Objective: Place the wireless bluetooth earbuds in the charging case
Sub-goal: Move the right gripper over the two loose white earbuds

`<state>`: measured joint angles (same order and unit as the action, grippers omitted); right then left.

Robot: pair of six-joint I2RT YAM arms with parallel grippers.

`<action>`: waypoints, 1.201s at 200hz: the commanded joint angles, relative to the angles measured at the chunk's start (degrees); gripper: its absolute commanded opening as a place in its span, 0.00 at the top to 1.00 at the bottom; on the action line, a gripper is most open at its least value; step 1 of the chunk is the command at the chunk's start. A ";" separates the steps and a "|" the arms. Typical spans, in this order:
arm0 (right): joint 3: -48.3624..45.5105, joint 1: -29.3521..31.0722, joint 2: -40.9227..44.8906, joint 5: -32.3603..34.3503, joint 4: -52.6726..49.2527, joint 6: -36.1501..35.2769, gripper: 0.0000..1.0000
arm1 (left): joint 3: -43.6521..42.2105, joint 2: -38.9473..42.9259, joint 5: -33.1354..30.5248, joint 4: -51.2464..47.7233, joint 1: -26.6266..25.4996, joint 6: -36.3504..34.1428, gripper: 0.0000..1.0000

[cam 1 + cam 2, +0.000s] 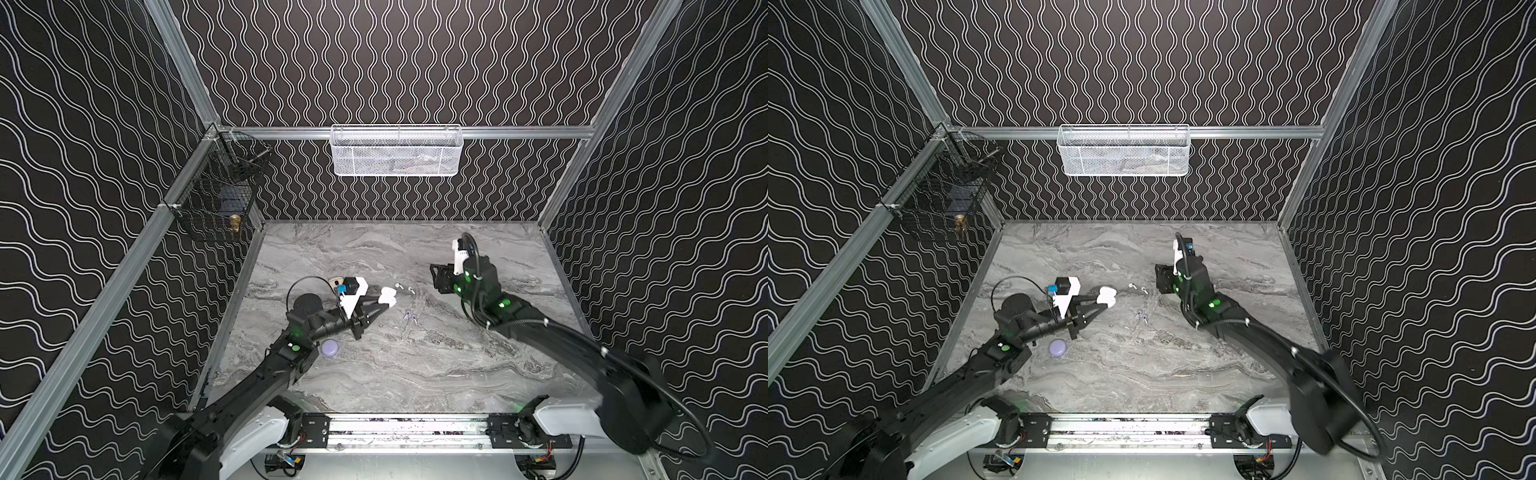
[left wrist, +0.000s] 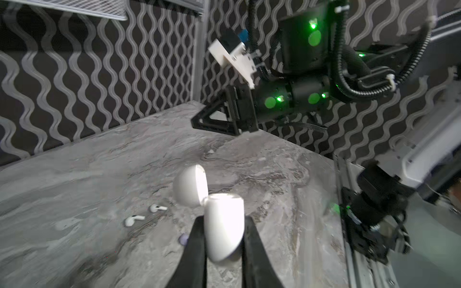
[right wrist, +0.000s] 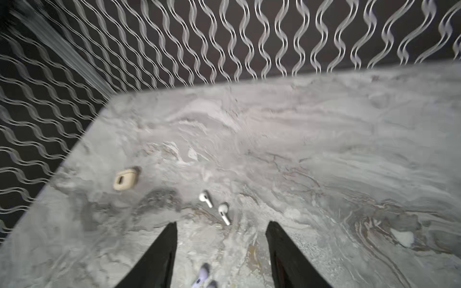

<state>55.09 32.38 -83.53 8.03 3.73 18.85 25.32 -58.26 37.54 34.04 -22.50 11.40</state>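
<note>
A: Entry one, white charging case (image 2: 223, 224)?

B: Body clamped in the left hand (image 2: 223, 220), lid (image 2: 190, 185) swung open. It is held clear of the table (image 1: 415, 374).

A: Entry two, right hand (image 3: 221, 223)?

B: Jaws apart and empty, raised above the table well away from the case.

A: Entry three, earbuds?

B: The white earbuds (image 1: 398, 286), a pair, lie loose on the table near the case, between it and the right hand. They are close together but apart. The lilac earbuds (image 1: 407, 314), also a pair, lie near the case on its arm-base side. Glare washes out the case's wells.

A: Hazards?

B: The buds are tiny and smooth, so a pinch slightly off-centre would likely flick one away. The white pair lies so close that the jaws may catch both. A lilac bud probably belongs elsewhere. Pressing a bud in could twist the case in its grip.

A: View discrepancies?

B: The right wrist view shows a cream case (image 3: 125, 179) beyond the white pair, which the top views mostly hide behind the left arm. Only the top views show the lilac round case (image 1: 1058, 347), beside that arm. Only the left wrist view shows the grip and the open lid plainly.
</note>
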 commanded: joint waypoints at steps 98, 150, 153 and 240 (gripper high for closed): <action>18.19 -0.87 -27.42 -10.29 -10.66 -4.25 0.35 | -4.23 6.01 -3.91 -0.36 3.34 -4.51 1.00; 17.89 -0.65 -30.03 -12.01 -10.96 -4.17 0.47 | -3.66 8.22 -4.56 -3.75 3.35 -5.20 1.00; 17.68 -0.50 -30.20 -12.06 -10.93 -4.17 0.47 | -3.65 8.23 -4.50 -3.75 3.34 -5.24 1.00; 17.51 2.37 -32.90 -11.22 -10.15 -2.87 0.61 | -4.03 9.65 -4.56 -3.80 3.34 -4.78 1.00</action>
<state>72.14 33.85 -115.94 -3.51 -6.02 15.33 21.26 -49.17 33.28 29.91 -19.22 7.11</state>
